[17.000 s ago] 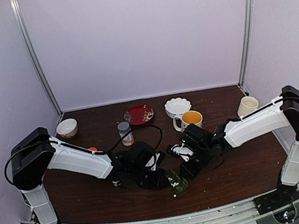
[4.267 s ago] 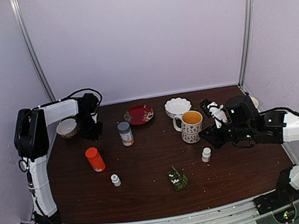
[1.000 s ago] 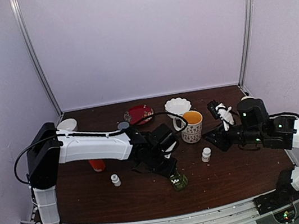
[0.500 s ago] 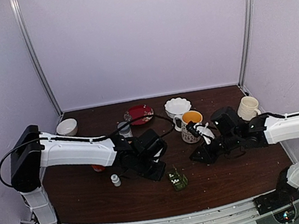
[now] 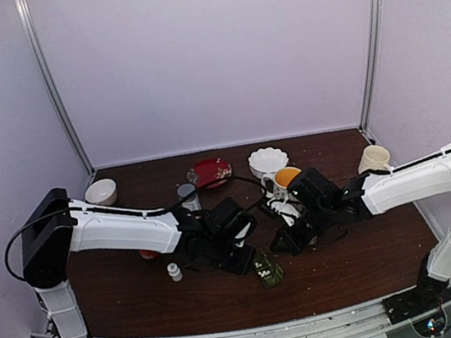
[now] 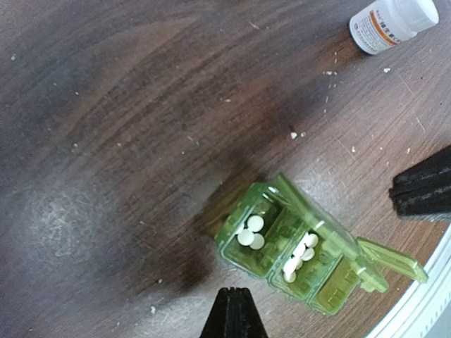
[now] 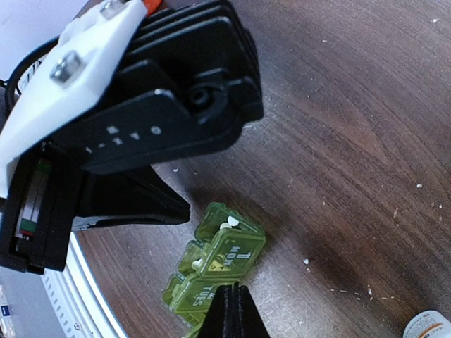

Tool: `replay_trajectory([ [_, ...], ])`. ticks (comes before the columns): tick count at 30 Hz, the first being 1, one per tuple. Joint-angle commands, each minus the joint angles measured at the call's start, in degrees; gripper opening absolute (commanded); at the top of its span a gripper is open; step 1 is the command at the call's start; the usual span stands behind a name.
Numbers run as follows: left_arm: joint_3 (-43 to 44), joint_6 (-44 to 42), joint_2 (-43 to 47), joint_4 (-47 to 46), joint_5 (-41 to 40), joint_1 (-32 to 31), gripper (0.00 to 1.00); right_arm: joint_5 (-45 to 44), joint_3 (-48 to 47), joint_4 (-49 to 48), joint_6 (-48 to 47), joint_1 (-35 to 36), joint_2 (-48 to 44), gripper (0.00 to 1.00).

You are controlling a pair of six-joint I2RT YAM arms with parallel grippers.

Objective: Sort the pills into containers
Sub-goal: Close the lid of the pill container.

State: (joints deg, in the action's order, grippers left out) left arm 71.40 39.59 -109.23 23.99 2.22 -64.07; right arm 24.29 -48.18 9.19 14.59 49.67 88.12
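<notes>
The green pill box [image 5: 267,270] lies near the table's front middle. In the left wrist view, the box [image 6: 320,278] has its lids open, and white pills [image 6: 250,231] lie in two compartments, with more pills [image 6: 299,255] in the second. In the right wrist view, the raised lids of the box [image 7: 224,259] read MON and TUES, and pills [image 7: 229,223] show behind them. My left gripper [image 5: 241,257] [image 6: 233,313] is shut and empty, just left of the box. My right gripper [image 5: 282,244] [image 7: 230,310] is shut and empty, just right of it.
A small white bottle [image 5: 174,271] stands left of my left arm, and another bottle [image 6: 391,21] [image 7: 426,325] lies near the box. At the back are a patterned mug [image 5: 283,179], white bowl [image 5: 268,160], red plate [image 5: 210,172], grey-capped jar [image 5: 187,194], small bowl [image 5: 101,192] and cream cup [image 5: 372,159].
My right gripper has swung left and down to the pill box. My left gripper has shifted slightly right toward it. The box has not moved.
</notes>
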Motion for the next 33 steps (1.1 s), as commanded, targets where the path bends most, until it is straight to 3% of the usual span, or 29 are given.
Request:
replay_trajectory([
  [1, -0.98, 0.98, -1.47, -2.95, 2.22, 0.66, 0.00, 0.50, -2.03, -0.49, 0.29, 0.64, 1.73, 0.00],
  [19, -3.22, 1.44, -3.77, -10.20, 7.35, 1.86, 0.00, 6.01, -1.95, -9.02, 5.53, 1.87, 8.31, 0.00],
  [33, -3.50, 1.23, -1.06, -7.21, 3.56, 1.91, 0.00, 4.54, -2.44, -7.17, 5.14, 2.01, 12.44, 0.00],
])
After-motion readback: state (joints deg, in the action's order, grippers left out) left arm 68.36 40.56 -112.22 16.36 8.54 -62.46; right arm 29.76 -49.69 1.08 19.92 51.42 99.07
